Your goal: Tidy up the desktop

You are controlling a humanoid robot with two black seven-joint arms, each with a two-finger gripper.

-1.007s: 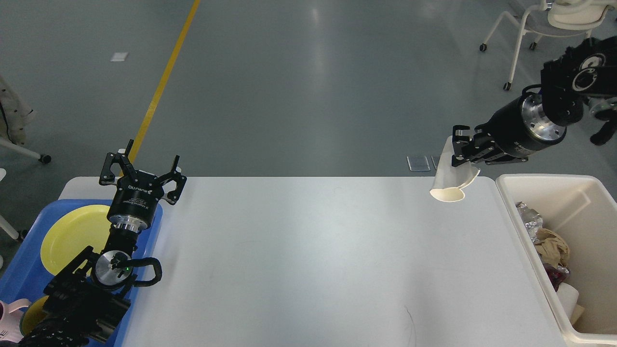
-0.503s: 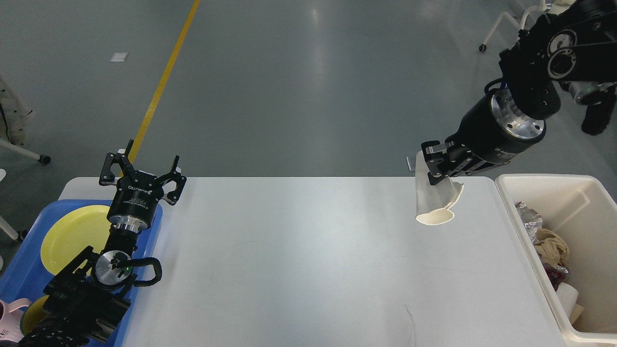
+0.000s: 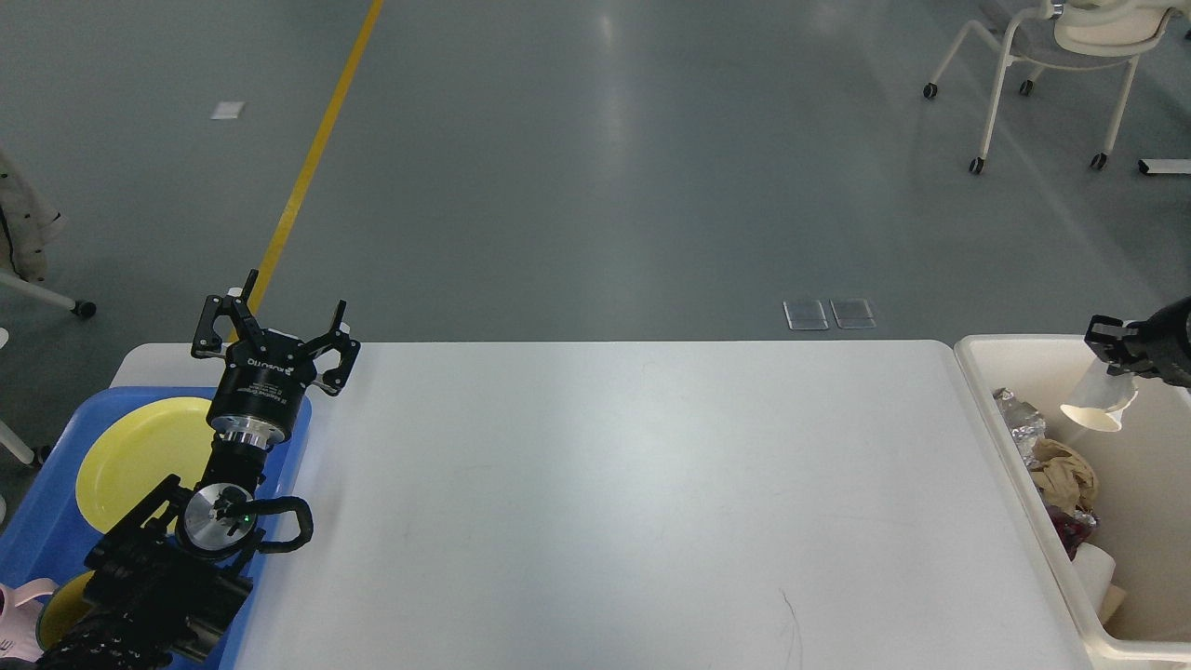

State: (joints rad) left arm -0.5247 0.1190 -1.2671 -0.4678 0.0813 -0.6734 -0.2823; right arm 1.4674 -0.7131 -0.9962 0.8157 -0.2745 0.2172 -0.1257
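White desktop (image 3: 633, 502), left fingers (image 3: 275, 321) spread wide, right fingers (image 3: 1112, 340) seemingly pinching paper cup (image 3: 1098, 408) over bin (image 3: 1033, 349)

Floor (image 3: 595, 167): grey, smooth, glossy, taking up the whole far part of the room; a pale vertical streak of reflected light runs down its middle.

Yellow line (image 3: 312, 158): painted on the floor, slanting from the top edge down and leftward, well left of the light streak.

Small pale rectangle (image 3: 229, 110): flat on the floor, just left of the yellow line.

Two clear floor plates (image 3: 830, 314): side by side, well right of the yellow line.

Chair (image 3: 1051, 65): white tubular frame on castors, far right of the yellow line.
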